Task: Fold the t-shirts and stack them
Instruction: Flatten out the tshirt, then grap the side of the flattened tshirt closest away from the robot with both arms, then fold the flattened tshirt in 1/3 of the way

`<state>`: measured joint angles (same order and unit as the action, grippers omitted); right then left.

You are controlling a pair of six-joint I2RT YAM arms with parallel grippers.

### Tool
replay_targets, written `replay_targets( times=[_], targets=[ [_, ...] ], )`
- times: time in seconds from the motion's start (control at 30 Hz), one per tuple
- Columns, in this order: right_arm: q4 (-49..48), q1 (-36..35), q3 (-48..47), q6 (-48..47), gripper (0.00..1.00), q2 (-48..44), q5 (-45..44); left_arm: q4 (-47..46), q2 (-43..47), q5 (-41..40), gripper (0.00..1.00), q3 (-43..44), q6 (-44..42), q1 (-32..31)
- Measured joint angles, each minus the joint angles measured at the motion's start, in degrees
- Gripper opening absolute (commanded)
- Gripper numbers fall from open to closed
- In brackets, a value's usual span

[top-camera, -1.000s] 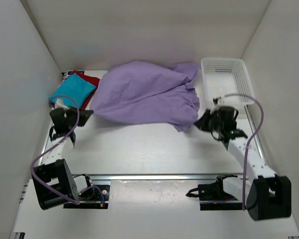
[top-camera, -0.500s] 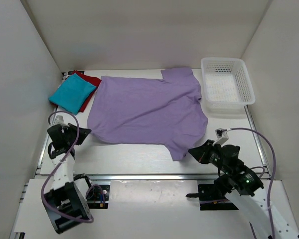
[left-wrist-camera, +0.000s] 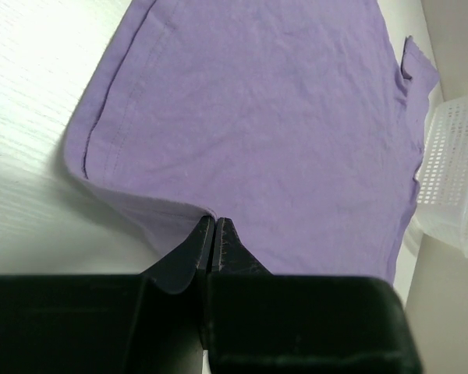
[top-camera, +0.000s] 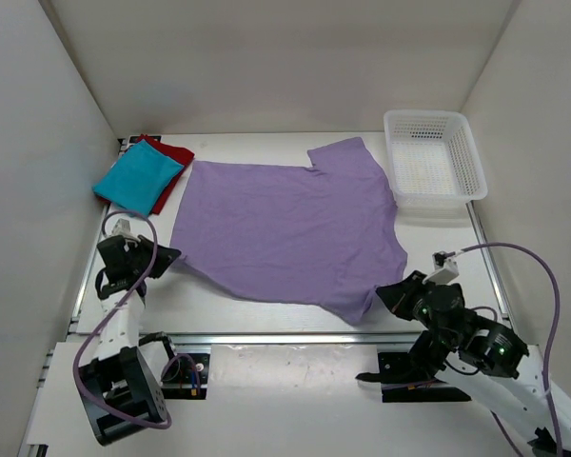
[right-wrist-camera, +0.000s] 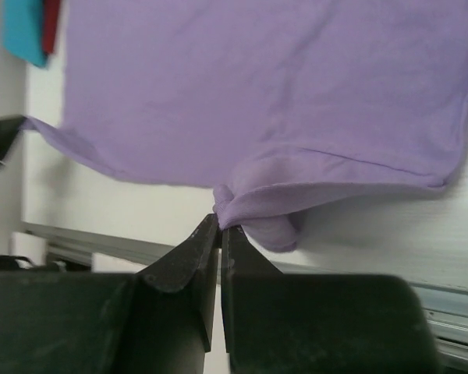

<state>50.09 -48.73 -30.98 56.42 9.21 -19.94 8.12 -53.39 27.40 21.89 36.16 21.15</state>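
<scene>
White walls box in a pale table (top-camera: 266,314), and almost everything on it can be placed against the purple shirt (top-camera: 285,228) spread across the middle. Just beside that shirt's far left corner sits a folded teal shirt (top-camera: 138,179) lying on top of a red shirt (top-camera: 174,152), so this looks like the last one to fold. At the purple shirt's near left corner the left gripper (top-camera: 168,257) is clamped tight on the hem, its fingers meeting on a thin lip of cloth in the wrist view (left-wrist-camera: 216,222); that arm rises from its base with the wrist low over the table and the fingers pointing right, into the shirt. At the near right corner the right gripper (top-camera: 388,293) is pinched on a bunched, rolled-under bit of fabric (right-wrist-camera: 219,222); that arm is drawn back towards its base with the elbow out to the right, fingers aimed left at the corner. Beyond the shirt's far right sleeve stands a white basket (top-camera: 436,196), close to it or touching. The step looks like flattening before the first fold, and it should go best if both corners are drawn apart evenly and low, the right roll teased out, and the hem laid down flat before either grip lets go
</scene>
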Motion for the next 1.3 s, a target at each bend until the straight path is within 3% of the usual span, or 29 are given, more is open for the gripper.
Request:
replay_targets(
  times=[0.17, 0.27, 0.33, 0.47, 0.53, 0.7, 0.93, 1.3],
  targets=[
    [0.1, -7.3, 2.3, 0.9, 0.0, 5.8, -7.5, -4.3, -3.4, 0.0, 0.0, -0.1, 3.6, -0.1],
    [-3.8, -3.1, 1.7, -4.0, 0.0, 13.5, -8.6, -7.4, -5.7, 0.0, 0.0, -0.8, 6.2, 0.6],
    [-9.8, 9.1, 1.3, -10.5, 0.0, 19.8, -2.6, -9.0, -6.5, -0.3, 0.0, -1.7, 8.0, 0.9],
    [-24.9, 46.6, 3.1, -19.5, 0.0, 28.0, 21.5, -11.8, -7.7, -1.3, 0.0, -2.1, 11.2, 1.5],
    [-29.0, 56.2, 3.3, -22.3, 0.01, 32.9, 25.5, -13.2, -8.9, -1.6, 0.0, -2.0, 12.2, 1.6],
    [-35.5, 52.3, 0.8, -26.3, 0.0, 44.4, 31.5, -15.9, -13.5, -2.7, 0.0, -1.2, 14.2, 1.6],
    [-41.8, 49.0, -5.3, -28.4, 0.0, 55.8, 31.6, -17.4, -17.5, -4.4, 0.0, -0.1, 15.7, 1.4],
    [-46.4, 48.1, -11.5, -29.9, 0.0, 66.6, 31.1, -17.4, -28.5, -8.1, 0.0, 11.7, 15.2, -1.7]
  ],
)
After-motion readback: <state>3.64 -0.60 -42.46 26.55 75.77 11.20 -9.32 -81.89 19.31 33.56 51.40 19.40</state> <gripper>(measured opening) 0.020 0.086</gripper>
